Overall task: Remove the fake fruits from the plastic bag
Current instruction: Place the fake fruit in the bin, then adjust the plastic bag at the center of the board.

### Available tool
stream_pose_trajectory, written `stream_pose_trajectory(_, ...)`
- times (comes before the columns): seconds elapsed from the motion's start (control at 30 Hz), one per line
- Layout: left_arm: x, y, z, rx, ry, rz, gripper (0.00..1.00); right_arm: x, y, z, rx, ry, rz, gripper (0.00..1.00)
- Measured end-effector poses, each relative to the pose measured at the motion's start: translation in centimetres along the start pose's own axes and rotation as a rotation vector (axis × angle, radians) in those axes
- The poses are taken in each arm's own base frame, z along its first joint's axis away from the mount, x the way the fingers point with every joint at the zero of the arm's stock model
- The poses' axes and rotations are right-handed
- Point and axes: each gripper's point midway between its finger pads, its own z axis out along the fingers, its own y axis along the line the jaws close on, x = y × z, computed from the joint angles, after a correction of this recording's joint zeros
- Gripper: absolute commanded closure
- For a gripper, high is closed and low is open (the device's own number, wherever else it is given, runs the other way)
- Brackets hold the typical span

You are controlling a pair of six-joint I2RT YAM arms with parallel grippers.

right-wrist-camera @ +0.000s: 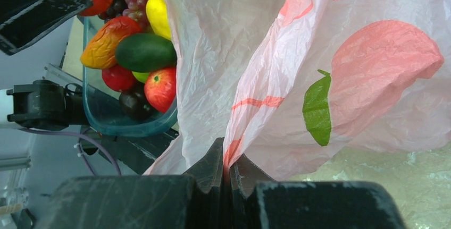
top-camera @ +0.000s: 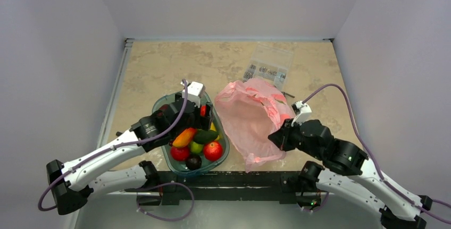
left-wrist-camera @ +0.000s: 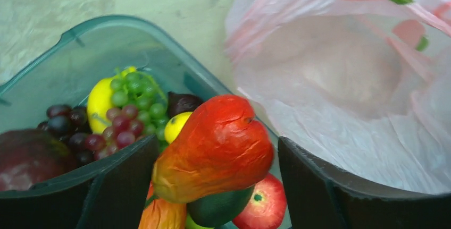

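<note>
The pink plastic bag lies on the table right of the teal tray, its mouth open toward the tray; I see no fruit inside it in the left wrist view. My left gripper hovers over the tray, jaws wide. A small wrinkled red fruit sits between the jaws, with a slim gap at the right finger. The orange-red mango, dark green avocado and a small yellow fruit lie in the tray. My right gripper is shut on the bag's right edge.
The tray also holds purple and green grapes, a banana, red apples, a green pear and a dark plum. A clear packet of metal parts lies at the back. Walls close in both sides.
</note>
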Motion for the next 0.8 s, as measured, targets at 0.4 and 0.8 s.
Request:
stream_pose_trajectory(0.4, 0.4, 4.9, -1.4, -0.268, 0.073, 0.009, 0.0, -0.5, 0.5, 0.7, 0.0, -0.012, 0.004, 1.0)
stream_pose_trajectory(0.8, -5.8, 5.4, -10.1, -0.127, -0.211, -0.143, 0.0, -4.1, 2.1, 2.7, 0.073, -0.052, -0.035, 0.5)
